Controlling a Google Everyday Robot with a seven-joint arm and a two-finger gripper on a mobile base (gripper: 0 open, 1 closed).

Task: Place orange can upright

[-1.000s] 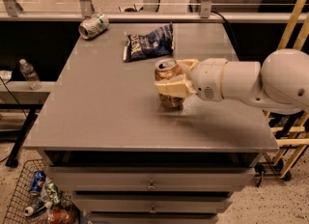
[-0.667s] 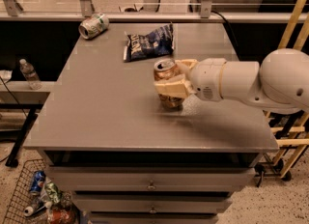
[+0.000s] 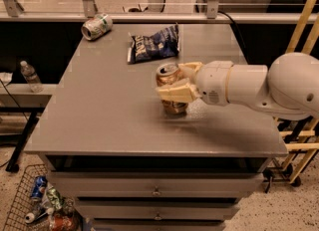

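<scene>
The orange can [image 3: 168, 75] stands upright near the middle of the grey table [image 3: 99, 110], its silver top with pull tab facing up and its base on the tabletop. My gripper [image 3: 180, 82] reaches in from the right on a white arm. Its cream fingers [image 3: 177, 93] wrap around the can's middle, one in front and one behind, and hide most of the label.
A white and green can [image 3: 96, 26] lies on its side at the table's far left corner. A dark blue chip bag [image 3: 152, 47] lies behind the orange can. A wire basket [image 3: 42, 206] of cans sits on the floor at the left. A water bottle [image 3: 31, 76] stands on a low shelf.
</scene>
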